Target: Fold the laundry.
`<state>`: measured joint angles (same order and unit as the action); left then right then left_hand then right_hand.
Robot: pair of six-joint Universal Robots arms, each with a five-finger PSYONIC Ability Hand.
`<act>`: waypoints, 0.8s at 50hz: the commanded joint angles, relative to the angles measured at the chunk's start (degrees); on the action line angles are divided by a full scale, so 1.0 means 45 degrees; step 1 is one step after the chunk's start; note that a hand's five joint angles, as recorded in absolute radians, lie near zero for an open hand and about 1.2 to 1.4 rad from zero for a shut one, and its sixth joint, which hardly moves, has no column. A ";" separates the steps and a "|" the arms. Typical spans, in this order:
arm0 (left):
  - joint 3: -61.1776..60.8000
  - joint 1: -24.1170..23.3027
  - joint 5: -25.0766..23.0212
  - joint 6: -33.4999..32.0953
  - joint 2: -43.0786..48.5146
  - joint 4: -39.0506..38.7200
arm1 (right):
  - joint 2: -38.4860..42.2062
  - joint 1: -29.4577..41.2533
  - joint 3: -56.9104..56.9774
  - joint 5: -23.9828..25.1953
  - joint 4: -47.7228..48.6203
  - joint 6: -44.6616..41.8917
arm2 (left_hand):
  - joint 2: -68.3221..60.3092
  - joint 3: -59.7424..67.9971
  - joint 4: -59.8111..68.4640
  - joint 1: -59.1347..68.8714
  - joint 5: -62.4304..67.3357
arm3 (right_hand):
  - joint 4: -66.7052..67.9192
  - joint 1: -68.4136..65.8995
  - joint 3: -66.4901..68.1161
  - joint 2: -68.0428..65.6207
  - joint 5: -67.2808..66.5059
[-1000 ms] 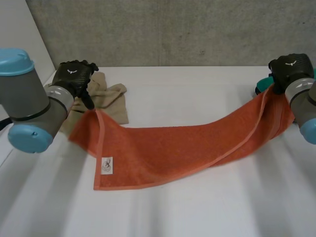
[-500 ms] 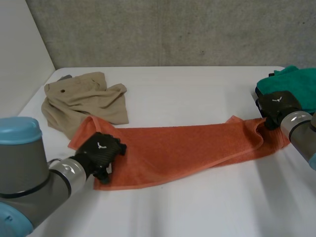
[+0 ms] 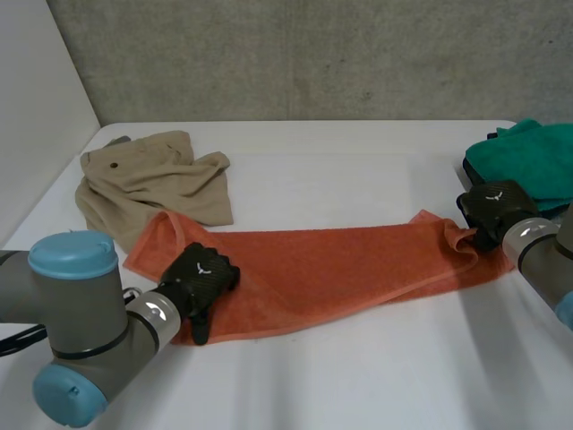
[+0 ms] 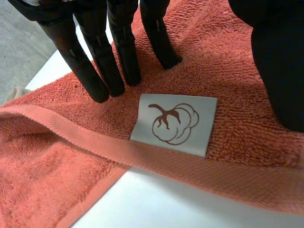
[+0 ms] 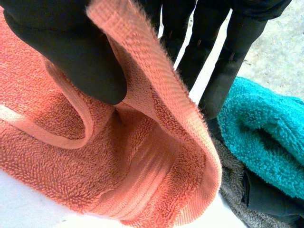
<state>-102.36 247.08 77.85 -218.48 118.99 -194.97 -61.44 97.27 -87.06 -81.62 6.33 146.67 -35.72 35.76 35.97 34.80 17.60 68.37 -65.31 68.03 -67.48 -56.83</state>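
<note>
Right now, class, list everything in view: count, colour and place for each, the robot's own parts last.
table: one, white, under everything
wall: one, grey, behind the table
orange towel: one, orange, across the table's middle
label: one, white with brown print, on the orange towel by its hem
beige garment: one, beige, crumpled at far left, beside the orange towel's end
teal towel: one, teal, at the far right edge
grey cloth: one, grey, under the teal towel
arms: two, grey with light-blue caps, one each side
left hand: one, black, straight fingers on the orange towel's left end
right hand: one, black, pinching the orange towel's right end
</note>
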 commanded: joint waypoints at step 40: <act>0.1400 -0.0336 -0.0600 0.0680 -0.0544 0.1900 | -0.0625 0.0045 -0.0478 0.0248 -0.0059 -0.0269 | -0.1059 0.1052 0.1004 0.1266 0.2865 | 0.2584 -0.3265 0.2659 -0.2782 -0.2927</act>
<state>-94.91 246.02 75.97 -216.83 117.21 -186.48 -64.50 97.33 -89.22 -80.58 6.08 145.64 -37.32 37.47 37.49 37.71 26.89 68.37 -65.31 68.03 -67.48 -56.83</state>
